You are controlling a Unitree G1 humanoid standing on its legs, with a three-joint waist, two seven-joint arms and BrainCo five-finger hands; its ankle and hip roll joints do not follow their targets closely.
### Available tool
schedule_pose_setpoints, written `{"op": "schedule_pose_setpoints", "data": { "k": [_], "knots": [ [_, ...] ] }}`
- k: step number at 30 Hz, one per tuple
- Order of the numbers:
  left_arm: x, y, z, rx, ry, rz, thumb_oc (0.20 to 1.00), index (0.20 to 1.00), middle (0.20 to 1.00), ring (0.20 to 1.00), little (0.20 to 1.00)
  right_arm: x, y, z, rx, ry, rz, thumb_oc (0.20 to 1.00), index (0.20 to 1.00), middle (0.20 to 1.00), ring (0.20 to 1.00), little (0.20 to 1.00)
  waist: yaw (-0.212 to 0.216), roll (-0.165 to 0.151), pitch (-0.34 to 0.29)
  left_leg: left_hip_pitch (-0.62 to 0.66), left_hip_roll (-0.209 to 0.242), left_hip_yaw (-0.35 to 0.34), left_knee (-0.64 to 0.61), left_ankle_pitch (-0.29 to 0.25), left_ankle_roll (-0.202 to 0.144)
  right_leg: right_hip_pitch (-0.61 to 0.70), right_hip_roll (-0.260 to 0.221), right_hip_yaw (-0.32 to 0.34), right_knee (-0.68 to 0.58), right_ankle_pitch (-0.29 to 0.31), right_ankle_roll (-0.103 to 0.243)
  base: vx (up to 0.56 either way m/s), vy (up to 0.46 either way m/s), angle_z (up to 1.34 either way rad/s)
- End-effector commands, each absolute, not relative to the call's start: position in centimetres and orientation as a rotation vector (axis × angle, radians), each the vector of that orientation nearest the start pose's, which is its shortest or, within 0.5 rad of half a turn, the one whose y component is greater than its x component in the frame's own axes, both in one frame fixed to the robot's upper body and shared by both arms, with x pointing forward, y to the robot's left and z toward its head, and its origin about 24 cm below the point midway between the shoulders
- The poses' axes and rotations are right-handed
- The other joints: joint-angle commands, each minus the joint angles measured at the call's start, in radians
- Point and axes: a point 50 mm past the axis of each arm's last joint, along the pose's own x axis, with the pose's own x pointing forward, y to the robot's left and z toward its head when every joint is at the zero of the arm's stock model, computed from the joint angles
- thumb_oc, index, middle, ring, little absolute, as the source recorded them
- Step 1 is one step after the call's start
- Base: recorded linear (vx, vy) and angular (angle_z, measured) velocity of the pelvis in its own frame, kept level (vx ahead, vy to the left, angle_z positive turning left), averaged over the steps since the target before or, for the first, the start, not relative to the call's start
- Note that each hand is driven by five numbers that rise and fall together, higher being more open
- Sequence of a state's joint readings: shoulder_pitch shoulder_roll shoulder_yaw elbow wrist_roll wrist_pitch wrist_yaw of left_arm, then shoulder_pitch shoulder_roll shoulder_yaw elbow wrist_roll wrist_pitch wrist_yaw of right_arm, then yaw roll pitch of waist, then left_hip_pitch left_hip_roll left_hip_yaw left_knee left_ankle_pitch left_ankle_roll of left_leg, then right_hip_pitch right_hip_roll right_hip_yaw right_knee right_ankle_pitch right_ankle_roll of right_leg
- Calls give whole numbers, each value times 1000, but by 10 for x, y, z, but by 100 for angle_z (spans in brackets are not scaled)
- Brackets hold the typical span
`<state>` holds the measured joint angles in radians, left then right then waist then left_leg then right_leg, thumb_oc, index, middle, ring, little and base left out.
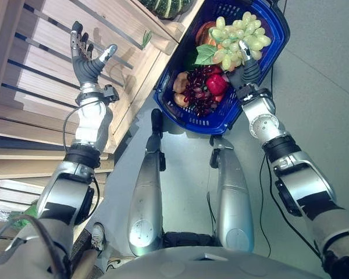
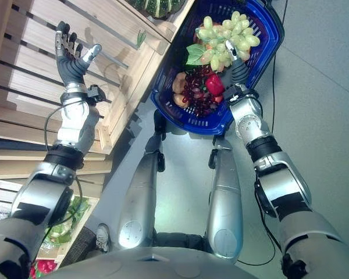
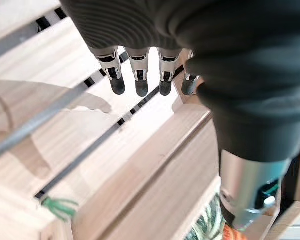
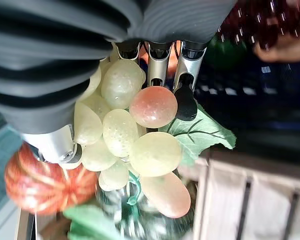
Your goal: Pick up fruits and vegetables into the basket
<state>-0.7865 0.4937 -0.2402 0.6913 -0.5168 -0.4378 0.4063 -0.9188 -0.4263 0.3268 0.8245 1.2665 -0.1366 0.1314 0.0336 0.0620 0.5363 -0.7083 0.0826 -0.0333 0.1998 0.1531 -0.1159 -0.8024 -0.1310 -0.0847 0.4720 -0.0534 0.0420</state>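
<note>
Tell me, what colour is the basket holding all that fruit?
The basket is blue, seen best in the left eye view.

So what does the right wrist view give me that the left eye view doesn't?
Right wrist view: a close look at the bunch, with one reddish grape among the pale ones.

Left eye view: the whole blue basket, with dark red grapes and a red fruit inside, plus the left hand open over the wooden shelf.

Both: the right hand at the green grapes and their leaf.
</note>
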Motion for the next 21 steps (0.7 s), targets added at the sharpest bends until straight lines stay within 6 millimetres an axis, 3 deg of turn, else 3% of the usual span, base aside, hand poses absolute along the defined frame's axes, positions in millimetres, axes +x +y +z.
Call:
{"op": "schedule_pose_setpoints", "data": {
  "k": [1, 8, 12, 13, 14, 15, 16, 17, 21],
  "knots": [
    [372, 232, 200, -26, -546, 354, 1000, 1000, 1000, 1000, 1000, 407, -176, 200, 491, -221, 185, 200, 200, 200, 200, 200, 7, 10, -16, -20, -117, 43, 69, -80, 68, 62, 70, -90, -72, 3, -13, 0, 0, 0],
    [377, 226, 200, -32, -530, 326, 1000, 1000, 1000, 1000, 1000, 418, -208, 189, 212, -34, -54, 200, 200, 200, 200, 200, 28, 30, -16, -40, -125, 32, 77, -78, 70, 40, 64, -97, -57, 0, -15, 0, 0, 0],
    [378, 218, 201, -36, -537, 290, 1000, 1000, 1000, 1000, 1000, 421, -218, 189, -58, 77, -165, 200, 200, 200, 200, 200, 47, 44, -16, -54, -131, 22, 83, -76, 73, 24, 59, -101, -47, 1, -14, 0, 0, 0],
    [379, 216, 202, -36, -538, 284, 1000, 1000, 1000, 1000, 1000, 421, -220, 190, -89, 96, -184, 260, 260, 260, 260, 260, 50, 45, -16, -57, -132, 21, 85, -75, 74, 20, 59, -102, -44, 1, -14, 0, 0, 0],
    [379, 214, 202, -35, -539, 277, 1000, 1000, 1000, 1000, 1000, 421, -222, 192, -135, 115, -206, 605, 605, 605, 605, 605, 53, 47, -16, -63, -134, 19, 89, -75, 74, 15, 59, -103, -40, 2, -14, 0, 0, 0],
    [379, 214, 202, -36, -539, 275, 1000, 1000, 1000, 1000, 1000, 422, -222, 193, -146, 119, -210, 605, 605, 605, 605, 605, 54, 48, -16, -65, -134, 18, 90, -74, 74, 12, 59, -103, -38, 2, -14, 0, 0, 0],
    [379, 213, 202, -39, -540, 271, 1000, 1000, 1000, 1000, 1000, 422, -222, 195, -163, 125, -224, 900, 900, 900, 900, 900, 56, 49, -16, -69, -135, 16, 93, -74, 74, 8, 59, -103, -33, 1, -15, 9, 7, 5],
    [379, 212, 202, -39, -541, 266, 1000, 1000, 1000, 1000, 1000, 422, -224, 197, -182, 133, -239, 1000, 1000, 1000, 1000, 1000, 58, 50, -16, -72, -136, 13, 95, -74, 74, 5, 59, -102, -31, 1, -14, 9, 8, 5],
    [379, 207, 199, -38, -543, 255, 1000, 1000, 1000, 1000, 1000, 421, -227, 196, -223, 174, -291, 1000, 1000, 1000, 1000, 1000, 63, 52, -16, -82, -138, 11, 101, -74, 76, -7, 63, -100, -21, -1, -13, 10, 8, 5]
  ]
}}
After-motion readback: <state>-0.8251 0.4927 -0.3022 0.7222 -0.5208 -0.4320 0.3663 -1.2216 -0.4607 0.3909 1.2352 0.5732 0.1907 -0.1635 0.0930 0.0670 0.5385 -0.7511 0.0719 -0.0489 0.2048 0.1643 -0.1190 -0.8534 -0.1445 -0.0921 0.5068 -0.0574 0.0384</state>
